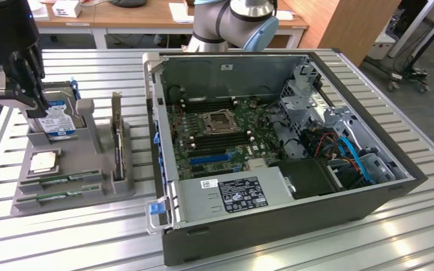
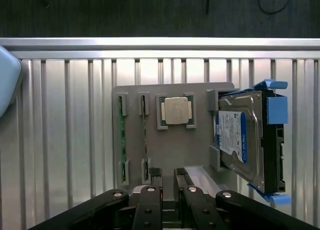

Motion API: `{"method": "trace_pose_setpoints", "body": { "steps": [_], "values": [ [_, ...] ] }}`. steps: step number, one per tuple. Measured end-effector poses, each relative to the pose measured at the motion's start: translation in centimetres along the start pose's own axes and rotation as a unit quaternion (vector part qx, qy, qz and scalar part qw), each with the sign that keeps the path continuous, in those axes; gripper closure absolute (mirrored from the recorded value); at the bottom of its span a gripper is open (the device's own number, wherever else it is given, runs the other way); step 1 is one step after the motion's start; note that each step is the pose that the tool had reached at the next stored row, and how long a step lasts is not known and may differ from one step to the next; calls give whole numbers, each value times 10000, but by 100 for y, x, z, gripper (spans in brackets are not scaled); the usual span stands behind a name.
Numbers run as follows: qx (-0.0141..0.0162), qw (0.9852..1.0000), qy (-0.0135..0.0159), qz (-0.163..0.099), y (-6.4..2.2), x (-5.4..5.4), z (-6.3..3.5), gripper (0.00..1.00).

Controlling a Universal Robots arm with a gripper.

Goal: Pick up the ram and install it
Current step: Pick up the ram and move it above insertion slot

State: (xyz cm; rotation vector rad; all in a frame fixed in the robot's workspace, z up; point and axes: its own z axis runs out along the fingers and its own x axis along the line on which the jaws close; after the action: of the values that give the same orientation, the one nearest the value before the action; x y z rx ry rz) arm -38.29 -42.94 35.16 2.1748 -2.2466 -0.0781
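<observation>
Hand (image 2: 167, 176) released: in the wrist view its two black fingers (image 2: 154, 174) stand apart, with bare grey holder (image 2: 175, 150) showing between them and nothing grasped. That view gives the memory edge-on: one ram stick (image 2: 145, 132) just beside the processor chip (image 2: 176, 111), the second ram stick (image 2: 121, 135) next to the holder's outer edge, each seated in end slots. The exterior view shows both at the holder's end nearest the camera, well apart from the hand, which hangs over the hard drive (image 1: 60, 121) at the far end (how close is hard to judge, dark against dark). An upright expansion card (image 1: 117, 132) stands on the holder's side toward the open computer case (image 1: 277, 226), just beside it. Open slatted bench (image 1: 66, 237) runs past the holder's outer edges.
</observation>
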Motion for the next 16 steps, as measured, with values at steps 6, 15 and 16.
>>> {"method": "trace_pose_setpoints", "body": {
  "steps": [6,15,16],
  "values": [
    [0,10000,0,0,-4,2,91,76],
    [0,10000,0,0,-4,2,96,76],
    [0,10000,0,0,-4,2,95,76]
  ]
}}
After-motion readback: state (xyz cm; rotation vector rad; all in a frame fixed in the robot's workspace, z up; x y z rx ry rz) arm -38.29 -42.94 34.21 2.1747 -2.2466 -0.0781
